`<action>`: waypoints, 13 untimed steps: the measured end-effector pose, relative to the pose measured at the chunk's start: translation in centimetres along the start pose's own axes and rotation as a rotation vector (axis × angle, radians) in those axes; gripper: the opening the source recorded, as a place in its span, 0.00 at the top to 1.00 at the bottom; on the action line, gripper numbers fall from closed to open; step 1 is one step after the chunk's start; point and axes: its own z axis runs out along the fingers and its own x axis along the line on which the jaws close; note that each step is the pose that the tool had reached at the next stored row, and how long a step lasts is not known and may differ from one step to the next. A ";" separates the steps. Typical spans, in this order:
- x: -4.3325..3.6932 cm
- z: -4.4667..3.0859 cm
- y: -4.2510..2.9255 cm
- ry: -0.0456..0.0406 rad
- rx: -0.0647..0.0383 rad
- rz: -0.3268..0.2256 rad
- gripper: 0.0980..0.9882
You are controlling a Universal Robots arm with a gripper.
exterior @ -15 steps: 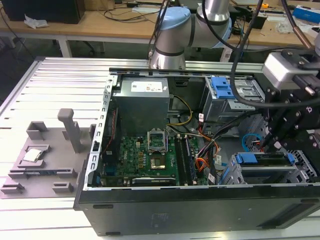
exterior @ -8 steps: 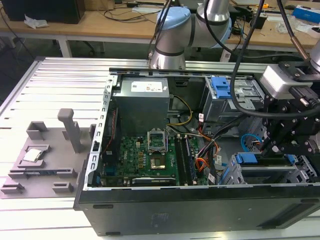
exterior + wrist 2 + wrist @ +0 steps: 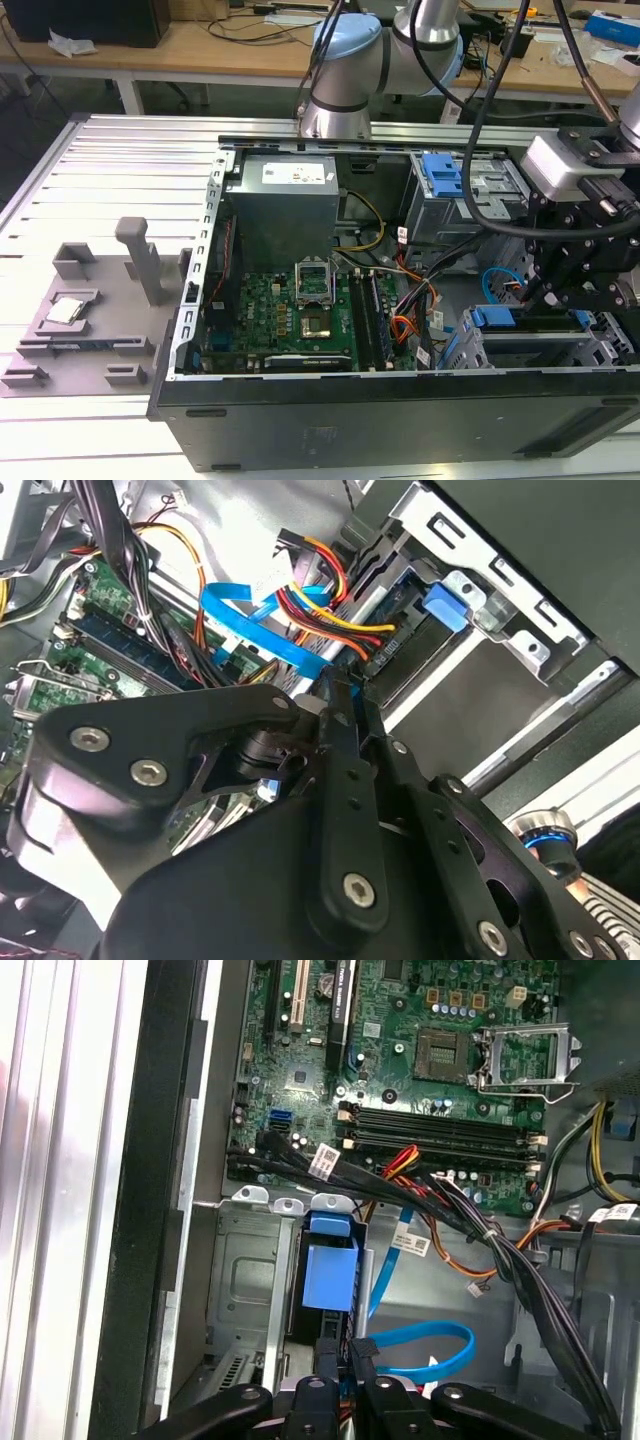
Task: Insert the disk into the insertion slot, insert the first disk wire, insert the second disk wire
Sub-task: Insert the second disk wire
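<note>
Disk (image 3: 330,1278) sits seated in the insertion slot (image 3: 250,1280) just ahead of the claw (image 3: 343,1360), its blue frame end facing the fingertips. The claw's fingers are pinched nearly together at the disk's rear edge, apparently on a connector, though what it grips I cannot tell for sure. A blue wire (image 3: 420,1345) loops just beside the fingertips. Judging by this, wire insertion is under way: keep the plug square to the port, press straight, and avoid dragging the neighbouring cable bundle (image 3: 480,1230).

blue disk frame (image 3: 330,1275), green motherboard (image 3: 300,315)
</note>
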 end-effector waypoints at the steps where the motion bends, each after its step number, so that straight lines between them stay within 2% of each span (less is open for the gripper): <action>1: 0.01 0.02 0.00 0.0000 0.000 0.000 0.93; 13: 0.42 0.39 0.03 0.0050 -0.001 0.029 0.93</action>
